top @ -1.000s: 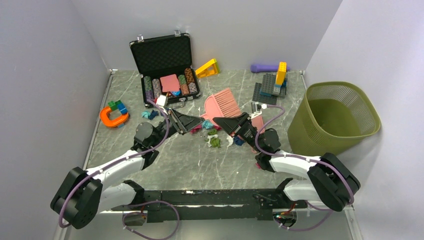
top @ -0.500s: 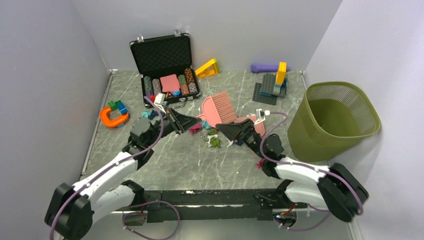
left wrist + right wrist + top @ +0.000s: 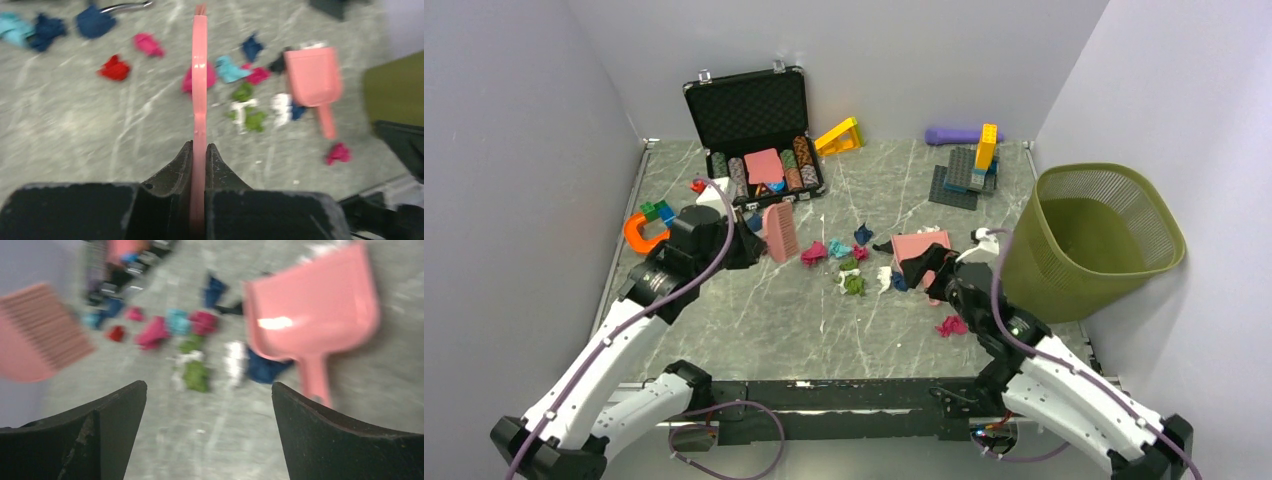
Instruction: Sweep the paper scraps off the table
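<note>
Clamping pink brush [image 3: 199, 65] (left gripper [image 3: 199, 148])

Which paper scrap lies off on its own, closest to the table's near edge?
The magenta scrap, alone on the near side of the pink dustpan. The others all lie farther back, mostly between the dustpan and the pink brush.

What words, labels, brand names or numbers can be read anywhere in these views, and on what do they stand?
No text can be read in any view.
poker chips: any markings are too small to read.
brush, dustpan, bin: no lettering shows.
Both wrist views are blurred.
</note>
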You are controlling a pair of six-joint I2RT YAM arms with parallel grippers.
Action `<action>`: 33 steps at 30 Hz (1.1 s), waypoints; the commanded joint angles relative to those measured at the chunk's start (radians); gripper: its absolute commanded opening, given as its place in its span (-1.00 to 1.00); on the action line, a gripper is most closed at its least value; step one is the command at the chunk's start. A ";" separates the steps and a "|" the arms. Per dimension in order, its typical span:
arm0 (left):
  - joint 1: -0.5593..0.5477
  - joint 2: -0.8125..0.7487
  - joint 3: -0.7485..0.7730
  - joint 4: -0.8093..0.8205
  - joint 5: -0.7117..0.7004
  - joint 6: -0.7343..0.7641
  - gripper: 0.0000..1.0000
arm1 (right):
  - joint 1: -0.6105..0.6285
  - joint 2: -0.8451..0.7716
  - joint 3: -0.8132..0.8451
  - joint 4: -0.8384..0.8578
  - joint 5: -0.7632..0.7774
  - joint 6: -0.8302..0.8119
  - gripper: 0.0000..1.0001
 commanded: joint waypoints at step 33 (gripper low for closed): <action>0.016 0.092 0.243 -0.409 -0.774 0.174 -1.00 | -0.219 0.732 0.193 -0.142 -0.098 -0.252 -0.10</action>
